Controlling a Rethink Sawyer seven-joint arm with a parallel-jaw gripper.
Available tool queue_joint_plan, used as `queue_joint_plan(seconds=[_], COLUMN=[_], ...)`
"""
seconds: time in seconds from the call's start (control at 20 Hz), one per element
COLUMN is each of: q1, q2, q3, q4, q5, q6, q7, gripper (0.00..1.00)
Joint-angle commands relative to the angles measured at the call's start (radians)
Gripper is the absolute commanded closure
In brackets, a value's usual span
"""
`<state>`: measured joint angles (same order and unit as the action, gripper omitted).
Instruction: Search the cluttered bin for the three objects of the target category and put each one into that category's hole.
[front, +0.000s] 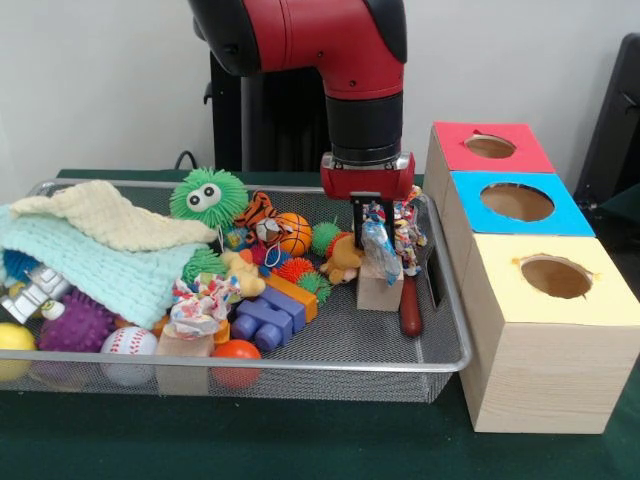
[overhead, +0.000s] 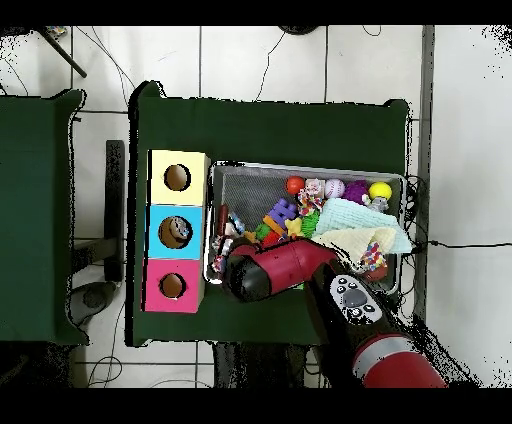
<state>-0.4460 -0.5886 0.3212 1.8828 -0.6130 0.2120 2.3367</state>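
The wire mesh bin (front: 300, 367) sits on the green table, full of toys; it also shows in the overhead view (overhead: 300, 168). My gripper (front: 385, 235) hangs over the bin's right end, next to the boxes. It is shut on a colourful patterned cloth toy (front: 405, 232) that dangles just above a wooden block (front: 380, 290). Three wooden boxes with holes stand to the right of the bin: red top (front: 490, 148), blue top (front: 515, 203), yellow top (front: 555, 278). In the overhead view my arm (overhead: 280, 272) hides the gripper.
The bin holds a green fuzzy ball with eyes (front: 207, 195), a tiger toy (front: 262, 212), a small basketball (front: 294, 233), knitted blankets (front: 90, 250), a purple spiky ball (front: 75, 325), a baseball (front: 128, 345), a blue brick (front: 265, 320), a second patterned cloth (front: 200, 300) and a red-handled tool (front: 411, 310).
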Motion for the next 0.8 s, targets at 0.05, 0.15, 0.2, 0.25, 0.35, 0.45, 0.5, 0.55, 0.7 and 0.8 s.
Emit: queue_joint_plan(seconds=[0.05,0.15,0.2,0.25,0.35,0.45,0.5,0.55,0.7,0.8], q1=[-0.01,-0.008,-0.006,-0.007,-0.007,-0.009,-0.01,-0.009,-0.002,0.0], q2=[0.0,0.005,0.008,0.012,0.019,0.013,0.008,-0.005,-0.051,-0.086], q3=[0.047,0.044,0.043,0.045,0.046,0.048,0.049,0.05,0.044,0.044], q4=[0.037,0.037,0.037,0.037,0.032,0.037,0.04,0.045,0.059,0.072], q5=[0.043,0.046,0.047,0.049,0.052,0.059,0.062,0.066,0.076,0.085], q6=[0.101,0.097,0.094,0.092,0.093,0.101,0.103,0.109,0.126,0.137], q7=[-0.01,-0.007,-0.005,-0.003,-0.003,-0.003,-0.003,-0.005,-0.007,-0.008], gripper=[1.0,1.0,1.0,1.0,1.0,1.0,1.0,1.0,1.0,1.0])
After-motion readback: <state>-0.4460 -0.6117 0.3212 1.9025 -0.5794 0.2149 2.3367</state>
